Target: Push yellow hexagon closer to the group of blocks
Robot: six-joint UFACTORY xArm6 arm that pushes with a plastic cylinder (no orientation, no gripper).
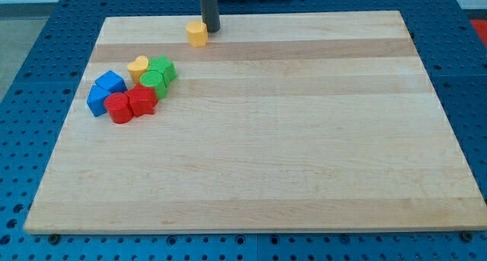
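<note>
The yellow hexagon [197, 33] sits near the board's top edge, left of centre. My tip [210, 30] stands right beside it, at its right side, touching or nearly touching. The group of blocks lies lower left of it: a yellow heart-like block [138, 67], two green blocks [163, 68] [153, 82], two red blocks [142, 100] [119, 107] and two blue blocks [111, 82] [98, 100]. The hexagon is apart from the group, about a block-and-a-half's gap above and to the right of the yellow one.
The wooden board [304, 139] lies on a blue perforated table [30, 55]. The board's top edge runs just above the hexagon and the tip.
</note>
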